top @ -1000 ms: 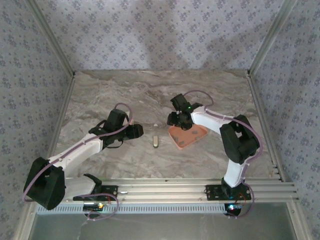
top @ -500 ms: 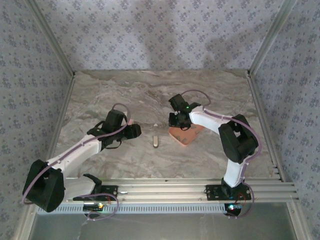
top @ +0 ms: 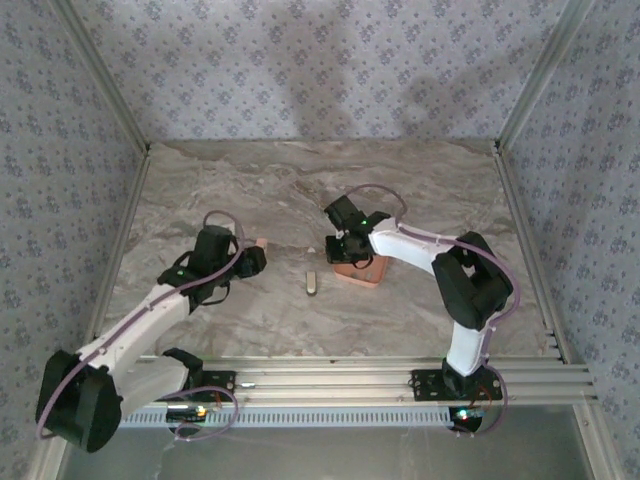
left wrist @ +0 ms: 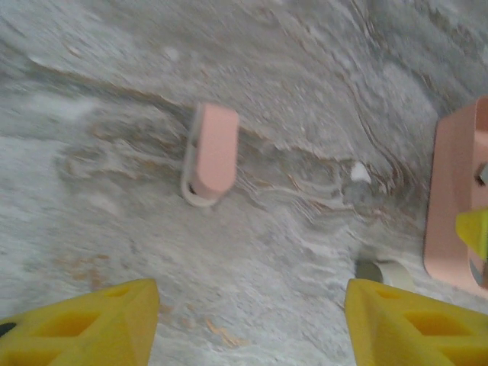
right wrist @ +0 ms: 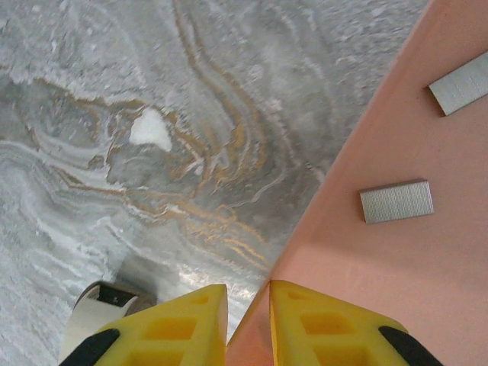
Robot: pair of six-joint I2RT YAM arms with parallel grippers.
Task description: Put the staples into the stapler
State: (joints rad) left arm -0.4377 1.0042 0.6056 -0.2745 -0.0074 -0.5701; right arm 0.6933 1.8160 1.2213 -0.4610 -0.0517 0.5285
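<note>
Top view, right arm: the right gripper (top: pixel 340 256) is down on the left edge of the salmon-pink tray (top: pixel 367 272), near the middle of the tabletop (top: pixel 250 190)
Top view, left arm: the left gripper (top: pixel 256 260) sits left of the tray, with a small pink piece, the stapler (top: pixel 262 243) as I read it, just beyond its tip
Top view, between the arms: a cream oblong piece (top: pixel 312 283) lies between the two grippers, long axis running near to far; what it is I cannot tell
Left wrist, fingers: the yellow fingers (left wrist: pixel 91 324) stand wide apart with nothing between them
Left wrist, stapler: it lies ahead and a little left of the gap's middle, well apart from the fingers
Left wrist, stapler axis: almost straight away from the fingers, rounded end toward the camera, pink top up
Right wrist, fingers: drawn narrow, the tray's rim caught between them, so they hold the tray by its edge
Right wrist, staples: the staples (right wrist: pixel 396 202) are grey strips lying flat on the tray floor, ahead and to the right of the fingers
Right wrist, strip axes: the nearer strip lies crosswise to the fingers' reach; the farther one (right wrist: pixel 461 93) slants up to the right
Judgement: the right arm is far nearer the staples and the left nearer the stapler; picking a strip would mean freeing the rim and shifting right over the tray
</note>
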